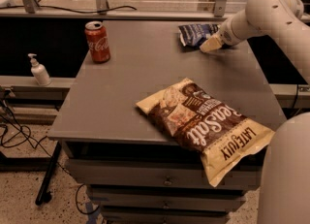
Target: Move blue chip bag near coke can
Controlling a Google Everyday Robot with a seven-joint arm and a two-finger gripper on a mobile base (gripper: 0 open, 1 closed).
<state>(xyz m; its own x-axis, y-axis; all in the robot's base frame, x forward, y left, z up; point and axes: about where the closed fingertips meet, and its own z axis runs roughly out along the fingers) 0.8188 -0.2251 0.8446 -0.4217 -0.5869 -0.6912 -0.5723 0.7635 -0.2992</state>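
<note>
**Gripper at the bag's edge**

Camera view: the blue chip bag (193, 33) lies far right on the table (121, 102), well apart from the coke can (98, 42). The gripper (211, 45) is at the bag's near edge; whether it is open or closed, I cannot tell. The bag is probably light, crinkly and slippery, so pinch an edge.

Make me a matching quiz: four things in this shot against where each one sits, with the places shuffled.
1 coke can
2 blue bag
3 Sea Salt bag
4 pincer

A front right, overhanging the table edge
B at the blue bag's near edge
C far left, upright
D far right, crumpled

Pairs: 1-C, 2-D, 3-A, 4-B
</note>
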